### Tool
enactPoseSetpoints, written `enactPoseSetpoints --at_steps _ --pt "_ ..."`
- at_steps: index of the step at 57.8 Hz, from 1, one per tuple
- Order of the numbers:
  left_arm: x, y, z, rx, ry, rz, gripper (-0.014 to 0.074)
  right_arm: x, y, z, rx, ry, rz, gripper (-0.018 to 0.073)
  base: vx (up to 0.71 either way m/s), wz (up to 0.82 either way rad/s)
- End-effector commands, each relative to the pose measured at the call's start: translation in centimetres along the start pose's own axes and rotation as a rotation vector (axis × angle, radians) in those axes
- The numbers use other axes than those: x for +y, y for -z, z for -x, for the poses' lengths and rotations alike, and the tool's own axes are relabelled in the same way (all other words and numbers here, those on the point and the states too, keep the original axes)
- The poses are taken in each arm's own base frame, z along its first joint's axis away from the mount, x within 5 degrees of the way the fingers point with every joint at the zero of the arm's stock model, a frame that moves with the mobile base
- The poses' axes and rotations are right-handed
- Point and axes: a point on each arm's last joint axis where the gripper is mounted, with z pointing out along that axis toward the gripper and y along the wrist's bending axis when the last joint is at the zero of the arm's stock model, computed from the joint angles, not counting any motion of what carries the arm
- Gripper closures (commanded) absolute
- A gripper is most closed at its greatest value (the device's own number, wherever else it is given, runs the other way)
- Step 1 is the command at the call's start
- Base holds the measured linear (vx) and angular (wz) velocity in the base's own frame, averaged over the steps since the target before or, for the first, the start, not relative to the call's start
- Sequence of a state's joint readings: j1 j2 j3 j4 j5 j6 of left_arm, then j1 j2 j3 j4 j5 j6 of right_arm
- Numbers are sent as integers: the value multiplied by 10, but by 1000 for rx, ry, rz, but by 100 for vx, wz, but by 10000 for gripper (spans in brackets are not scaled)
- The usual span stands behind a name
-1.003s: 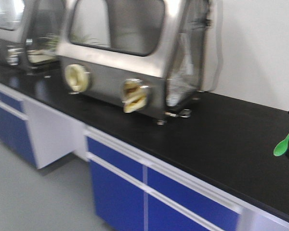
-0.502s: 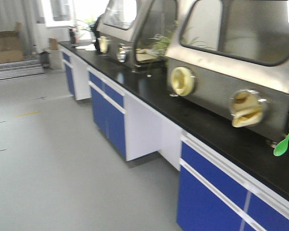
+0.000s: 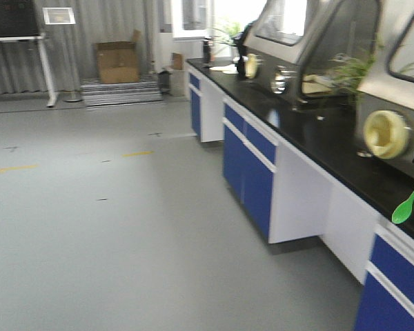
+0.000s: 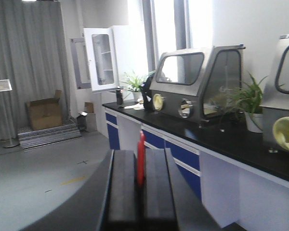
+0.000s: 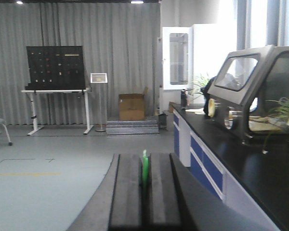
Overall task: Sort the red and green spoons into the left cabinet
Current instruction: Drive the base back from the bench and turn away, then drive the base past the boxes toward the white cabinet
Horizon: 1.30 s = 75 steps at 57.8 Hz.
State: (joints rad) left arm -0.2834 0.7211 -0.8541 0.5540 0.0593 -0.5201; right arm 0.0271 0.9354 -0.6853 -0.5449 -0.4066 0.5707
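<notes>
Left wrist-mounted, one red spoon [image 4: 141, 159], right wrist-mounted, one green spoon [image 5: 145, 169]

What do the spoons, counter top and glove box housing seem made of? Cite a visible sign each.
Probably plastic: red spoon and green spoon, bright uniform colour. The counter top: black, semi-gloss, reflects light; material unclear. The glove box housing: brushed metal, probably steel, grey sheen.

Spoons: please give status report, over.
Left gripper shut on red spoon. Right gripper shut on green spoon. White cabinet far ahead, beyond counter end. No obstacle seen on floor.
</notes>
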Motion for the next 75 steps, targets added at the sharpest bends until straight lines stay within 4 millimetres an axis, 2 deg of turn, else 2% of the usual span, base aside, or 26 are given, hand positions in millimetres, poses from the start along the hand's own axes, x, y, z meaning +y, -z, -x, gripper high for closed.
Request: enactPoseSetpoints --at_steps 1,37,75 --pt "-4 3 16 -90 16 -39 603 3 1 18 -98 0 32 568 17 49" --pt "-4 3 16 -90 16 -39 603 3 1 18 -98 0 32 568 20 38" --pt "-4 3 16 -90 16 -39 603 3 1 18 -98 0 32 568 33 0"
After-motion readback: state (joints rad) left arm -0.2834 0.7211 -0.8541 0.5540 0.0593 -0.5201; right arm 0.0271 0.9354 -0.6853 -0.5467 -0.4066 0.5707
